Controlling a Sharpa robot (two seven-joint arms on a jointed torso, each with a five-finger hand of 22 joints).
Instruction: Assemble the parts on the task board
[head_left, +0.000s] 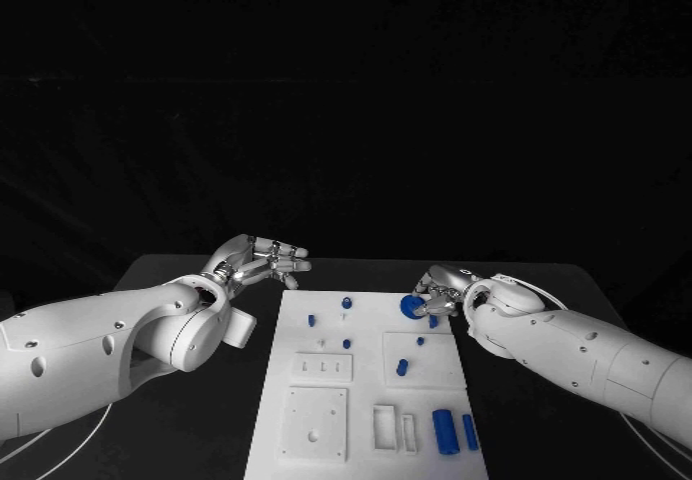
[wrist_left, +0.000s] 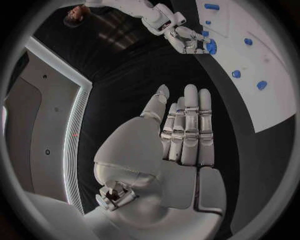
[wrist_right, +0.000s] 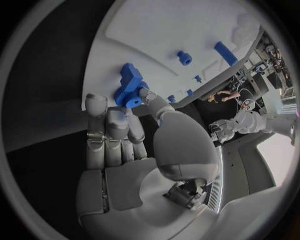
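Note:
The white task board (head_left: 281, 420) lies in the middle of the table. My right hand (head_left: 447, 290) rests at the board's far right corner and pinches a chunky blue part (head_left: 414, 304) between thumb and fingers; the right wrist view shows this part (wrist_right: 129, 87) at the fingertips (wrist_right: 95, 104), down at the board (wrist_right: 175, 30). My left hand (head_left: 263, 262) hangs past the far left corner with straight fingers (wrist_left: 190, 117) and nothing in it. Small blue pegs (head_left: 348, 301) stand on the far half of the board. Two blue cylinders (head_left: 444, 431) lie at its near right.
White fixtures sit on the board: a slotted plate (head_left: 323, 368), a square plate (head_left: 316, 423) and a small frame (head_left: 387, 425). A raised square (head_left: 421, 358) carries another blue peg (head_left: 402, 367). Black table (head_left: 173, 430) flanks the board on both sides.

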